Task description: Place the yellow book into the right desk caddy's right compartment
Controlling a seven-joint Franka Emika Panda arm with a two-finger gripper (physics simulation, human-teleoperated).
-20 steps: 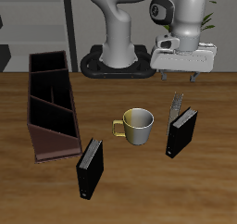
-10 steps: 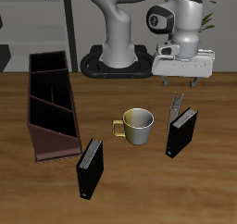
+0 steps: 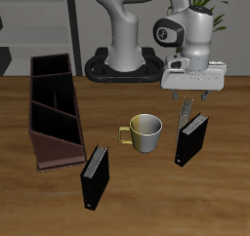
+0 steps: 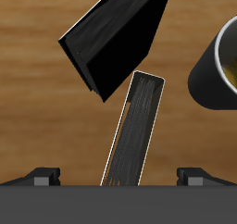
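Observation:
The yellow book stands on edge on the table, thin and dull, just behind a thicker black book. In the wrist view the yellow book shows as a narrow slab, with the black book beside it. My gripper hangs open and empty directly above the yellow book, and both fingertips show wide apart. The right desk caddy, a long dark maroon tray with partitions, lies across the table from the book, far from the gripper.
A metal mug with a yellow handle stands between the caddy and the books; its rim also shows in the wrist view. A second black book stands near the table's front edge. The robot base is at the back.
The gripper has come down and forward, from behind the yellow book to just above it. It stays open. Books, mug and caddy have not moved.

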